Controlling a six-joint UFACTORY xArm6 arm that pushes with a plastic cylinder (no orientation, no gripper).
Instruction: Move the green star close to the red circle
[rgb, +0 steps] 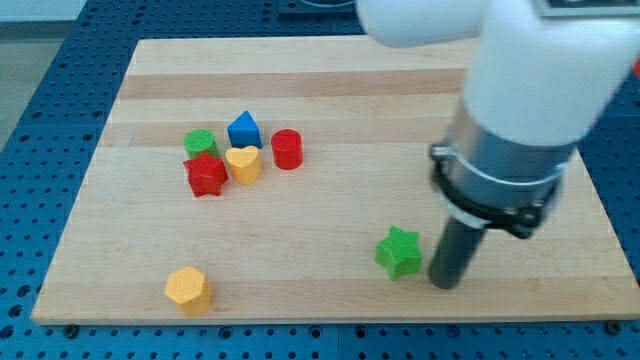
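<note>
The green star (399, 251) lies near the view's bottom, right of centre. My tip (443, 284) stands just to its right, close to or touching it. The red circle (287, 149) stands left of centre, at the right end of a cluster of blocks. The star is well apart from the red circle, down and to the right of it. The arm's body hides the blue cube seen earlier at the right.
Beside the red circle sit a yellow heart (243, 164), a blue triangular block (243, 129), a red star (206, 175) and a green circle (200, 142). An orange hexagon (188, 289) lies near the board's bottom left edge.
</note>
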